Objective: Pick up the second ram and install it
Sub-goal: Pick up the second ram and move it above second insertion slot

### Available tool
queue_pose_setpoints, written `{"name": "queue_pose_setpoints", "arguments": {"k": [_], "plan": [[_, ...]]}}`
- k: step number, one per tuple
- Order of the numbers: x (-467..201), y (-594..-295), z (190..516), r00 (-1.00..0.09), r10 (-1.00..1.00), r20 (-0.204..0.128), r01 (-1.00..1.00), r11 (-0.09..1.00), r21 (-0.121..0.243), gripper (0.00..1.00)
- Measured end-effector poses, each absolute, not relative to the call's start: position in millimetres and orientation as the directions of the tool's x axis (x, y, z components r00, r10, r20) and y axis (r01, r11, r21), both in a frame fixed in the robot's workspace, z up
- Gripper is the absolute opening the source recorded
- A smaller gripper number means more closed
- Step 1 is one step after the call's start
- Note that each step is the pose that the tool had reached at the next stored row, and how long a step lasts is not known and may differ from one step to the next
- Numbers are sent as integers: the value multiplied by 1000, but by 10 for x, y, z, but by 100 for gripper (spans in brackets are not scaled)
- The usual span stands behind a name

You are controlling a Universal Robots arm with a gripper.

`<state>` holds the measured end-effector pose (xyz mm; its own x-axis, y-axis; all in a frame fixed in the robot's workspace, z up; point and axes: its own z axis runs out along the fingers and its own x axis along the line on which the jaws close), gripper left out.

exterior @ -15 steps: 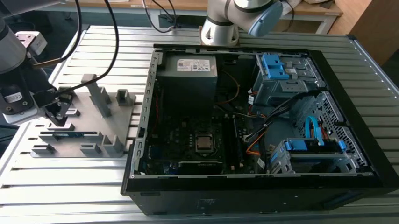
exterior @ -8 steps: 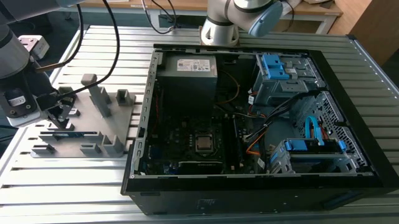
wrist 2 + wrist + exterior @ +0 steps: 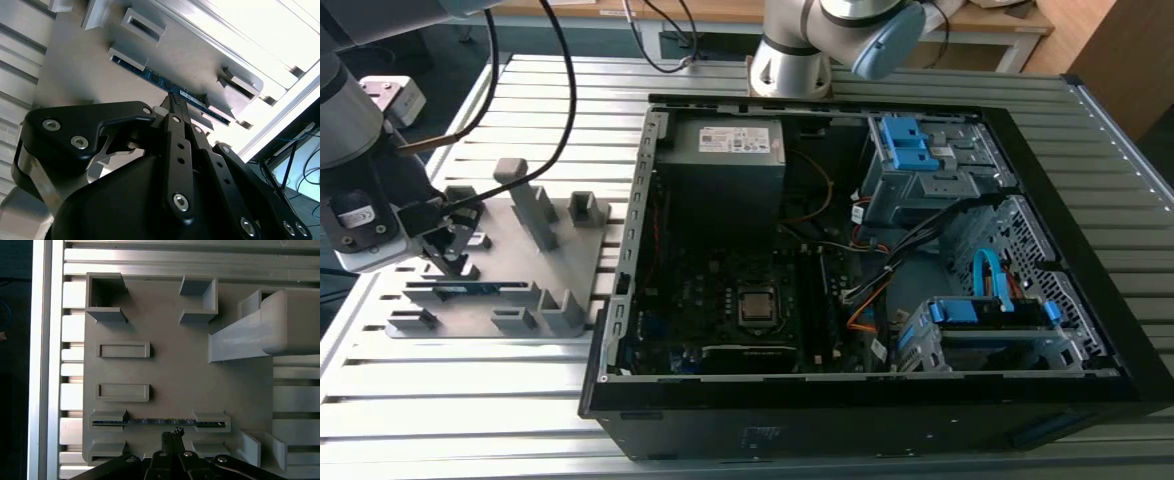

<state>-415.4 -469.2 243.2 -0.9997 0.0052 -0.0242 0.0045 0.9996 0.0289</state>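
Closed fingers point(image 3: 175, 434) just beside the second ram point(image 3: 160, 422) — its long edge exposed.

**A robotics lab set up for computer assembly**

The bench point(image 3: 454, 420) is slatted aluminium profile, and the robot arm's base point(image 3: 790, 65) stands on it at 12 o'clock in the exterior view. An open computer case point(image 3: 854, 430) lies from centre to 3 o'clock, boards and wiring bare. At 9 o'clock a grey fixture plate point(image 3: 580, 270) holds the second ram point(image 3: 160, 422) on edge. Cables point(image 3: 562, 110) hang at 11 o'clock.
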Motion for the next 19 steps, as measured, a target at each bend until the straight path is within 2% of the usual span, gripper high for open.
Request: {"name": "queue_pose_setpoints", "arguments": {"k": [19], "plan": [[-4154,-4692,2431,-994,-106,-24,-106,994,29,10]]}}
